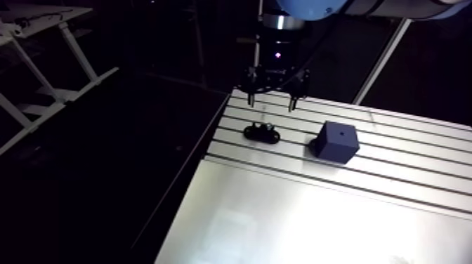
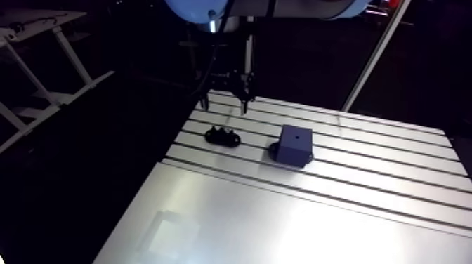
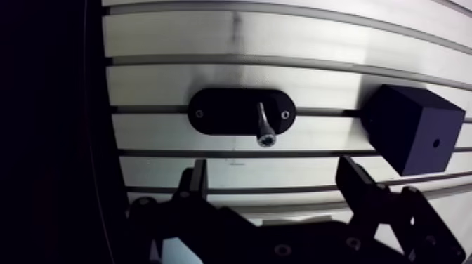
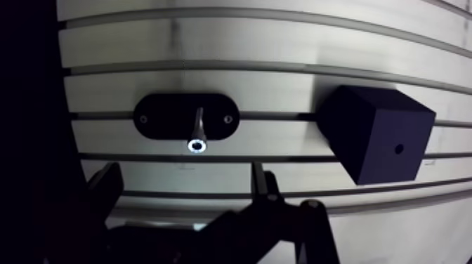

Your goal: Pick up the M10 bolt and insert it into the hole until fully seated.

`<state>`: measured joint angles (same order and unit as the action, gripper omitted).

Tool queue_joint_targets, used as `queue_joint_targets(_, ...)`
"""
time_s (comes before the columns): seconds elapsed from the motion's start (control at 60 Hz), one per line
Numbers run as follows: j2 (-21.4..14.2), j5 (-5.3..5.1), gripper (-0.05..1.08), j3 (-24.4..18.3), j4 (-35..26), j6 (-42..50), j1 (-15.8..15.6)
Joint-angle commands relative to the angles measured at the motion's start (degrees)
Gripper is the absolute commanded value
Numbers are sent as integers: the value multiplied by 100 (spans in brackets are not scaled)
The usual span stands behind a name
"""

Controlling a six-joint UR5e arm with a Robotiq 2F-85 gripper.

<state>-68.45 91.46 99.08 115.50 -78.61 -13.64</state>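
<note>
Slotted tabletop (image 3: pixel 211 42) is seen below wrist. M10 bolt (image 3: pixel 264 130) is stood upright in black oval holder (image 3: pixel 218 112), head up (long axis judged near vertical). Jaws are spread, empty; bolt is placed just ahead, about midway between them. Dark block (image 3: pixel 411 137) with hole (image 3: pixel 436 142) is set beside holder.

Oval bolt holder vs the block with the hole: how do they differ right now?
The oval holder is a flat, low plate; the block is tall and cube-like. The holder has the bolt standing in its middle; the block's top hole is empty. The holder lies straight ahead of the open gripper; the block sits off to one side. Both are dark and rest on the slotted table.
</note>
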Motion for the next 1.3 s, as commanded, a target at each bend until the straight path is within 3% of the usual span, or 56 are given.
queue_joint_targets(0.017, 53, -10, 1, 79, 12, -18, 1)
queue_joint_targets(0.183, 133, -2, 1, 131, 264, -62, 1)
queue_joint_targets(0.933, 248, -28, 2, 239, 285, -97, 1)
queue_joint_targets(1.3, 309, -44, 12, 239, 300, -106, 19)
